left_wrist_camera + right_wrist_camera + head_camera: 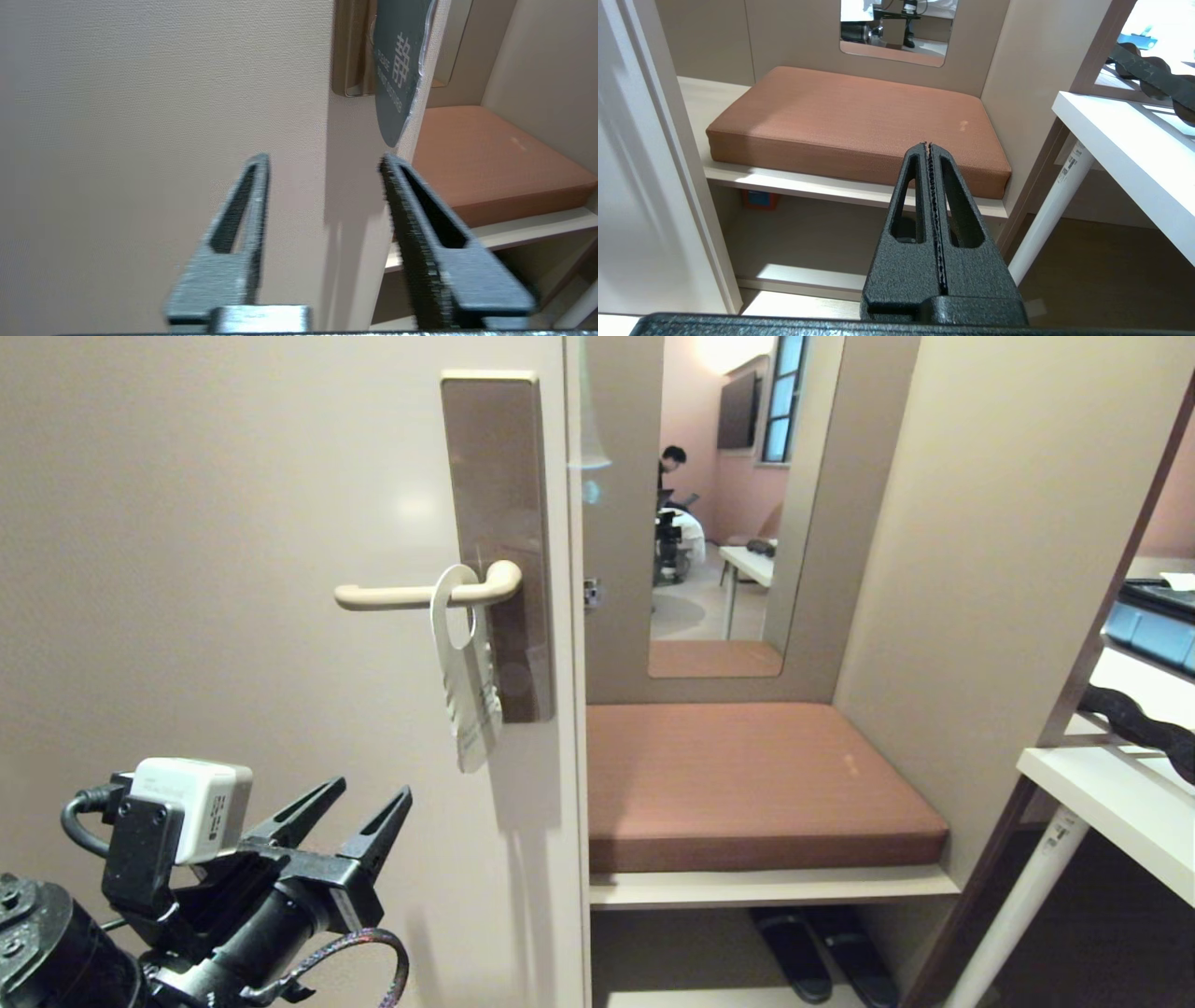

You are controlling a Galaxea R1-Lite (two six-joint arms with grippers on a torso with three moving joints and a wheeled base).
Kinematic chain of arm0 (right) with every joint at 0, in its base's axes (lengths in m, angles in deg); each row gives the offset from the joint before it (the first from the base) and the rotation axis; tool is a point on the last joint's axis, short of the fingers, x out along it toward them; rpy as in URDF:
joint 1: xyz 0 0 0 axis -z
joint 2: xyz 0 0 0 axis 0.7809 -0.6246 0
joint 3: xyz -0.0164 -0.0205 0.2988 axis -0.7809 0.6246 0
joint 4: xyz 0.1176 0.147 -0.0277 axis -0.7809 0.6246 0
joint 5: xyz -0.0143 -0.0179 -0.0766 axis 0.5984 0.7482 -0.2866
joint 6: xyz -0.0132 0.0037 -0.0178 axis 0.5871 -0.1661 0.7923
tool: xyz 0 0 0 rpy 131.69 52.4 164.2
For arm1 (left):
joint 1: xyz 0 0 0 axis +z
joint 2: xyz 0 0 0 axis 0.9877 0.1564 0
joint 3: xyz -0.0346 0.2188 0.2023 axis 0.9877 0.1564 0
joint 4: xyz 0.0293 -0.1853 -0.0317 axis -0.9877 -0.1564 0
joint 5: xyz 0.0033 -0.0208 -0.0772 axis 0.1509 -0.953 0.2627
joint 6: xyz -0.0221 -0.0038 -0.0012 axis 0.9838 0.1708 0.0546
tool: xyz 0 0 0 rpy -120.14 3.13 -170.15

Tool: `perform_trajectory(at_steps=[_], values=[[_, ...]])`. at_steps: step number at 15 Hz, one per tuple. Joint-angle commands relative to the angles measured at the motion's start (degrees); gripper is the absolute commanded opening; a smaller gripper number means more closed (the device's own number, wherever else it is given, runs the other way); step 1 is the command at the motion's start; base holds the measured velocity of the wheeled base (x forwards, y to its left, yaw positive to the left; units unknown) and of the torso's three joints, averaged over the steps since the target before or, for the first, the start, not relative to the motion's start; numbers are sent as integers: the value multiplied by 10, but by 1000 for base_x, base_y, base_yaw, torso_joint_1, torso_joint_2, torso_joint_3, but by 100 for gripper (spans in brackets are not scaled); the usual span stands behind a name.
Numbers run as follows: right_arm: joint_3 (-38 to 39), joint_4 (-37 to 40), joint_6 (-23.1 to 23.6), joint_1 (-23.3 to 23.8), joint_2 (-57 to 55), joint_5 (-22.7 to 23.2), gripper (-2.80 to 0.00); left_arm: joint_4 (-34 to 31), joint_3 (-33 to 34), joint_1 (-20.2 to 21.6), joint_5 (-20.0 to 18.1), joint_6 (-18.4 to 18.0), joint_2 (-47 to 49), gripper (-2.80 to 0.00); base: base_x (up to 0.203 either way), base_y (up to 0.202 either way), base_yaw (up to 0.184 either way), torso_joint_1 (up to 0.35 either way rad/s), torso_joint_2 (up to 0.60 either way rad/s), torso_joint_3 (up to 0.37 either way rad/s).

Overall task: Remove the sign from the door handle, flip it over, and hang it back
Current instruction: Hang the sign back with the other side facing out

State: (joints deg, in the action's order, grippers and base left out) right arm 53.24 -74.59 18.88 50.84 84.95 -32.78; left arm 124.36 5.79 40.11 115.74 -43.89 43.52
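sign (464, 672): hung by its oval hole on the door handle (425, 592), white side seen from the head view, dangling down over the lower part of the brown plate (499, 476); the blue-grey "do not disturb" face is caught by the left wrist view (397, 70)
door handle: cream lever, level, sticking out to the left of the plate on the beige door (233, 523)
left gripper (359, 807): moving, low and to the left of the sign, pointed up toward it, fingers (247, 205) spread apart with nothing between them, well short of the sign's bottom edge
right gripper (930, 147): clenched tight on nothing, only seen in its own wrist view, held in front of the brown cushion (859, 112)
background stuff: cushion laid on a pale shelf (766, 887) to the right of the door, mirror (719, 504) above it with a person seen in it, dark slippers (822, 952) tucked under the shelf, white table (1111, 803) at far right
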Motion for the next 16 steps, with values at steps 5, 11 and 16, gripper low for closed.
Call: perform_trajectory(at_steps=[5, 11, 16], values=[[0, 0, 1, 0, 0, 1, -280, 4, -28, 40, -3, -2, 8, -280, 0, 0, 0, 0, 0, 0], [0, 0, 1, 0, 0, 0, -280, -12, -129, 87, -69, -16, 53, -280, 0, 0, 0, 0, 0, 0], [0, 0, 1, 0, 0, 1, -280, -16, -203, 86, -87, -29, 101, -280, 0, 0, 0, 0, 0, 0]])
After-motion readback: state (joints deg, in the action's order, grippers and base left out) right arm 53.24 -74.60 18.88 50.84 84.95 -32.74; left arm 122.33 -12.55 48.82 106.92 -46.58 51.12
